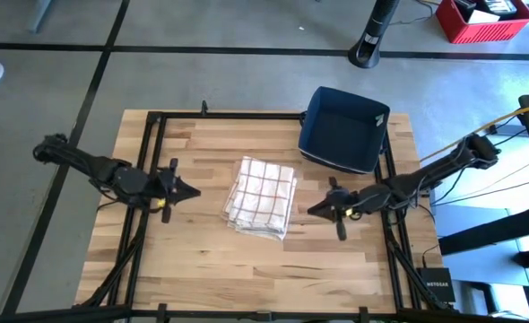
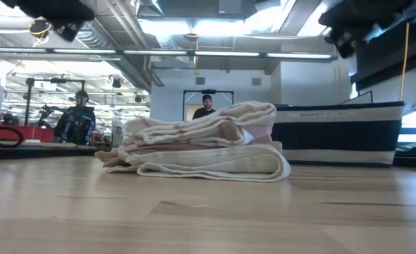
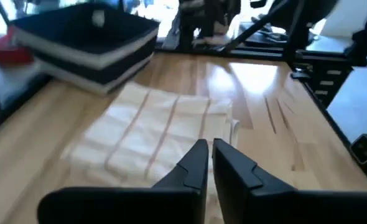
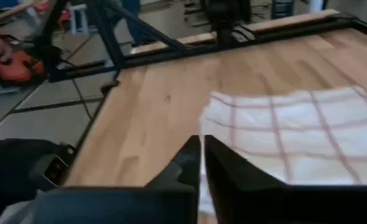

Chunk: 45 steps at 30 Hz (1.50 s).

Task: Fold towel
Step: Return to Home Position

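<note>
The white towel with thin red check lines (image 1: 262, 197) lies folded in several layers on the middle of the wooden table, also seen in the low view (image 2: 201, 141) and both wrist views (image 3: 152, 127) (image 4: 295, 134). My left gripper (image 1: 193, 191) hovers left of the towel, shut and touching nothing; in its wrist view (image 3: 209, 149) the fingertips are nearly together. My right gripper (image 1: 312, 210) hovers right of the towel, shut too (image 4: 202, 144), clear of the cloth.
A dark blue basket with a white band (image 1: 343, 128) stands at the far right of the table, just beyond the towel. A black metal frame (image 1: 152, 135) runs along the table's edges. Bare wood lies on the near side (image 1: 247, 269). People stand in the room behind (image 2: 77, 116).
</note>
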Each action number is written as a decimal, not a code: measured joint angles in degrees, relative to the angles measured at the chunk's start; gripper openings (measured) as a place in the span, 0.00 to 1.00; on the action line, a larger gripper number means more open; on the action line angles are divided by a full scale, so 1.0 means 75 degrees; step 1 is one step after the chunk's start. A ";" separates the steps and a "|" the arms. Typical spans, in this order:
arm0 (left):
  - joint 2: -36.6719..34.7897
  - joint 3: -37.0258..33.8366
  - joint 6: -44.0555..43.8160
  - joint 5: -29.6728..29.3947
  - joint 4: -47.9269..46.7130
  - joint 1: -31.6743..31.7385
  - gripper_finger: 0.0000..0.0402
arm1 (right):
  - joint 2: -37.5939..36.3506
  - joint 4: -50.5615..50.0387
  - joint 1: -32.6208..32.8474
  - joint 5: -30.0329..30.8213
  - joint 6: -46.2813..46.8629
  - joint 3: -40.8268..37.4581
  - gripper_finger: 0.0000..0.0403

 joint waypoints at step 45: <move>-0.4170 -0.2983 0.0729 0.0746 0.0944 0.1294 0.02 | -0.6446 -0.0099 -0.2302 -0.1214 -0.1041 -0.3662 0.13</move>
